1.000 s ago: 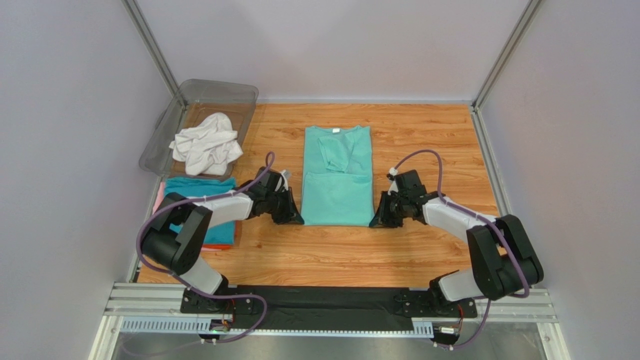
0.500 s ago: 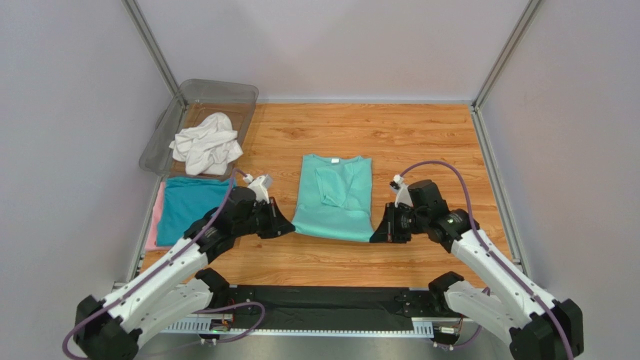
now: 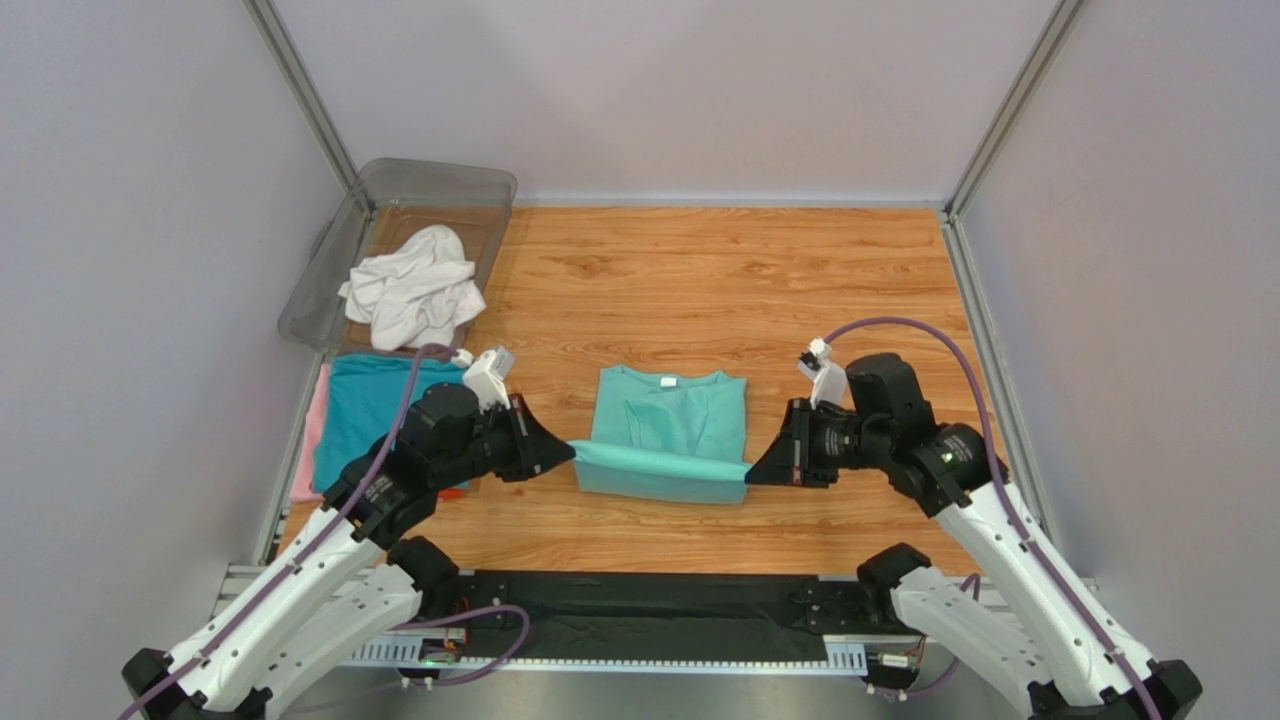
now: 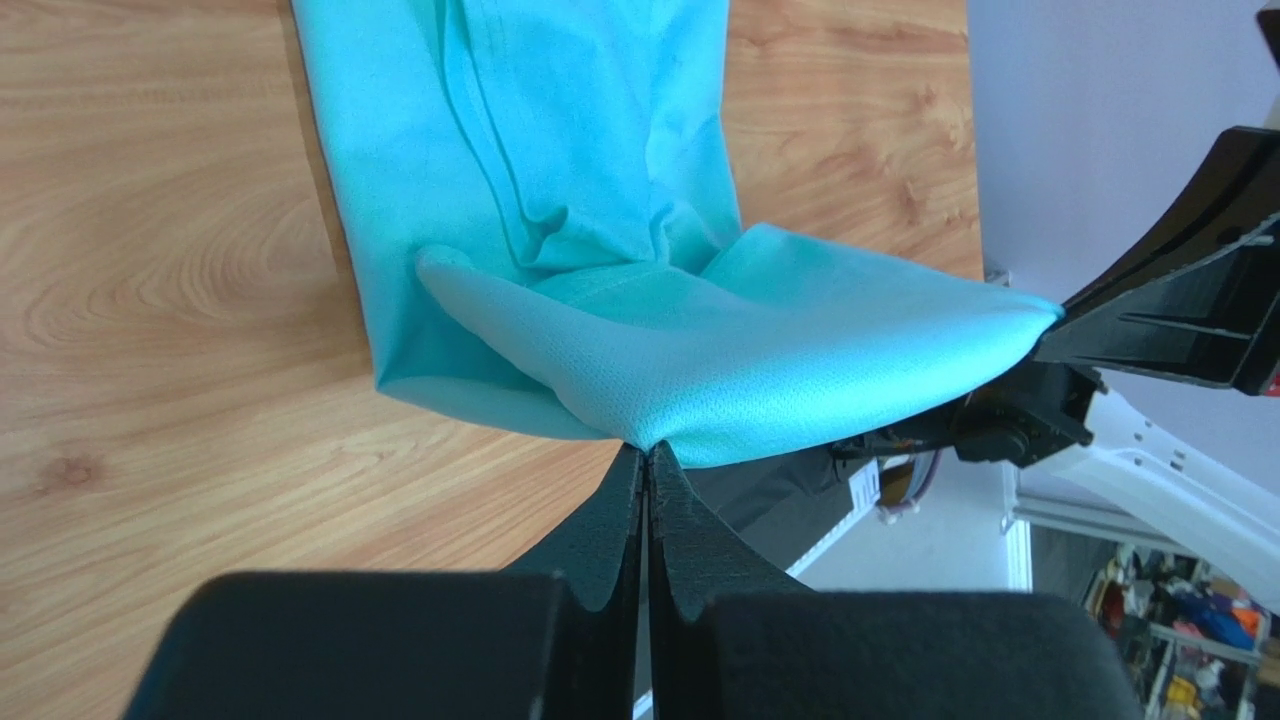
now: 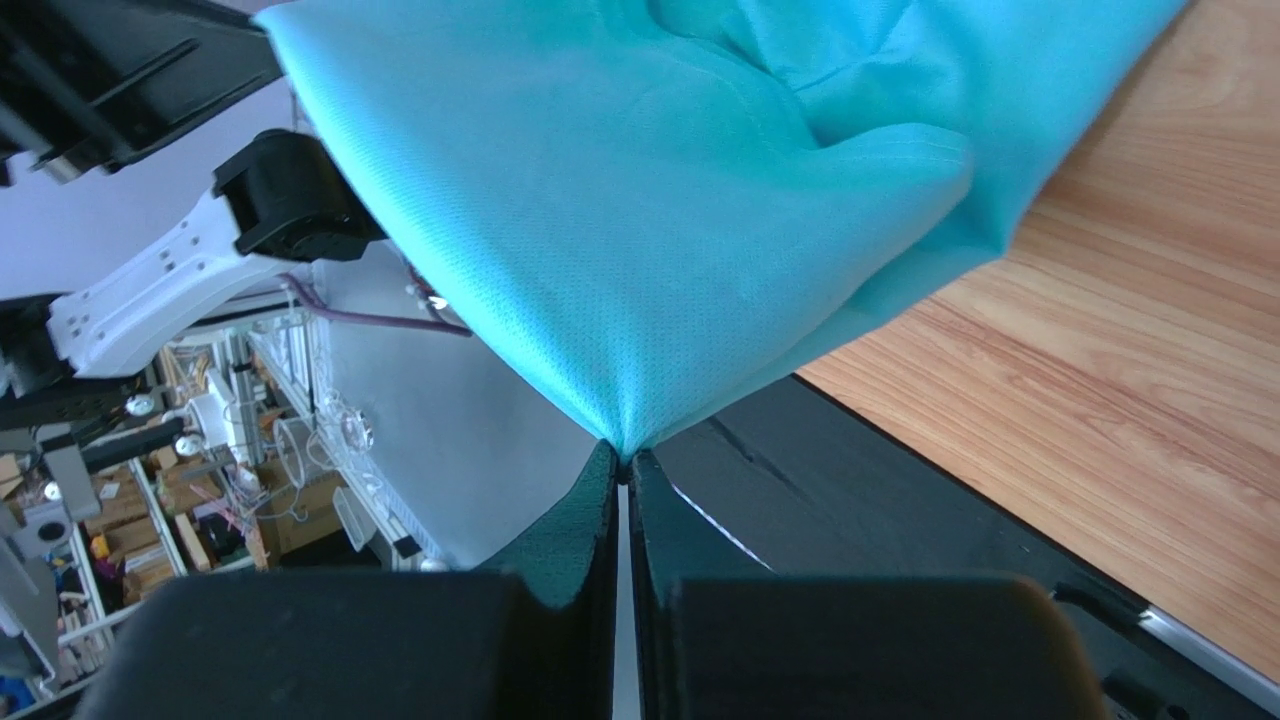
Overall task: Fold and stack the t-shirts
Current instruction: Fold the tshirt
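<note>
While left pincer (image 3: 567,449) and right pincer (image 3: 751,471) clamp it, the mint t-shirt (image 3: 670,422) slid nearer.

We see the pink tee (image 3: 310,438) only as a strip beneath the teal tee (image 3: 365,408), whose near corner the left arm (image 3: 394,477) covers. An orange sliver (image 3: 451,491) is too small to identify. Both wrist views crop the green tee (image 4: 601,150) at the top edge.

Bin, tabletop and enclosure
We see a clear rectangular plastic bin (image 3: 451,183) at the far left corner of the light-brown wood-grain tabletop (image 3: 842,270), close to the plain grey wall panels (image 3: 135,225). Silver metal frame posts (image 3: 308,98) rise at the back corners, and a black strip (image 3: 661,603) lines the near edge.
</note>
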You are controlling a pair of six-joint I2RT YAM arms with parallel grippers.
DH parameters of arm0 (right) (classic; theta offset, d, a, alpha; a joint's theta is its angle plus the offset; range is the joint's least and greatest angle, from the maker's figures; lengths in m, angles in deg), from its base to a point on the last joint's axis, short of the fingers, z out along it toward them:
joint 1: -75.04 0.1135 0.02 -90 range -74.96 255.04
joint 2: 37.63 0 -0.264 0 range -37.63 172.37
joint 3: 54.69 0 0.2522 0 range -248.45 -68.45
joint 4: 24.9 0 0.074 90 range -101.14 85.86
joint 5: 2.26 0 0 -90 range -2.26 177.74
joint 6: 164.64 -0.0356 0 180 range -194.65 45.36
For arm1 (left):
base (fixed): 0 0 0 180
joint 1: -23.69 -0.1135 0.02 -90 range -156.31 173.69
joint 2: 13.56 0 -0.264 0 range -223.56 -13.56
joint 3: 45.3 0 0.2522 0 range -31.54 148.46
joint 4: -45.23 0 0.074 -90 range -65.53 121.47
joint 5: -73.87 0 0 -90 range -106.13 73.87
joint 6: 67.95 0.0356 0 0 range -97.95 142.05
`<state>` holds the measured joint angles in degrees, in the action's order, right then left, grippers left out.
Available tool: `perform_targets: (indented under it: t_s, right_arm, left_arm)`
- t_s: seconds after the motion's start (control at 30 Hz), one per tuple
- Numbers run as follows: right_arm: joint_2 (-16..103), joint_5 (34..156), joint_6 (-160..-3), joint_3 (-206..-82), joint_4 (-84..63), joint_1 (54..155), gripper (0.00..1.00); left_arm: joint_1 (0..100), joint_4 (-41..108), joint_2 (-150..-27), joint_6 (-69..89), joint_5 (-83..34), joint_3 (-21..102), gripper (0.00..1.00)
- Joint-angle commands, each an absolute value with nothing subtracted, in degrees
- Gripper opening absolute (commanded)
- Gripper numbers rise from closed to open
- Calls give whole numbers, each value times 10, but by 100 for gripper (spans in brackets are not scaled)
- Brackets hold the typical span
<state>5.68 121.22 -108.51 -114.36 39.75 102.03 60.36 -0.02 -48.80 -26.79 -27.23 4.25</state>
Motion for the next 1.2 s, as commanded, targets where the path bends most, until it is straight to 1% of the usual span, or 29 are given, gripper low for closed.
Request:
perform_targets:
  t_s: [0.0,0.07,0.3,0.53,0.57,0.6,0.67,0.87,1.03,1.17]
  right_arm:
    - [99,1158,-1081,-1184,412,1020,0]
    - [116,1128,-1069,-1206,410,1016,0]
    - [178,1116,-1049,-1243,383,963,0]
    - [240,1145,-1019,-1278,365,917,0]
    - [249,1147,-1016,-1280,362,913,0]
    - [286,1160,-1012,-1288,343,892,0]
    - [306,1165,-1014,-1287,326,883,0]
    - [388,1178,-1023,-1289,250,856,0]
    - [458,1175,-1040,-1302,195,845,0]
    - [515,1169,-1045,-1323,174,844,0]
  left_arm:
    - [603,-4,-515,-265,-220,88,0]
    - [602,-3,-547,-262,-204,100,0]
    - [602,0,-623,-224,-120,184,0]
    - [591,4,-730,-187,-123,252,0]
    - [586,6,-744,-186,-125,258,0]
    - [569,15,-792,-178,-146,282,0]
    - [560,29,-804,-174,-155,293,0]
    - [530,50,-911,-158,-184,346,0]
    - [502,75,-998,-156,-207,372,0]
    - [492,81,-1073,-145,-259,414,0]
